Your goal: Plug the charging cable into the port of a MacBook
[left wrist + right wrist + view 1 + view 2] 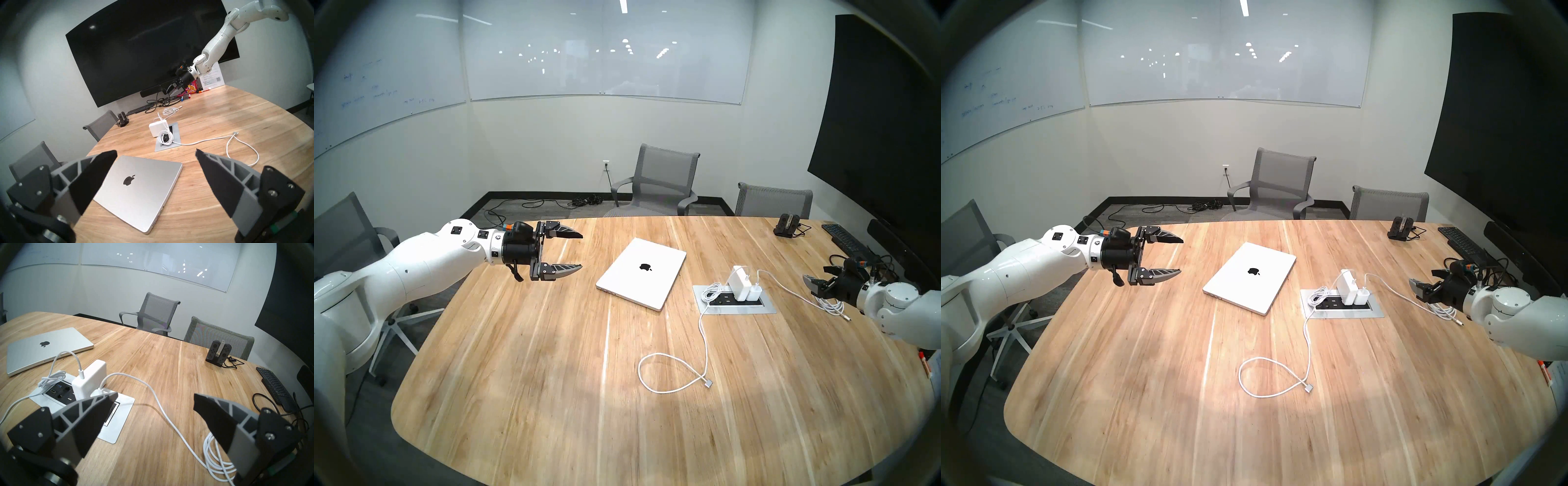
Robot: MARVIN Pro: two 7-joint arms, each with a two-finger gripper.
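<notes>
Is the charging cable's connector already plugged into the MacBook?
No: the connector of the charging cable lies loose on the table, well apart from the closed MacBook.

Seen from the head, bare worktop lies open from 6 to 9 o'clock of the MacBook, free for a hand. At its 3 o'clock the power brick stands upright; at 5 o'clock the charging cable loops across the wood.
</notes>
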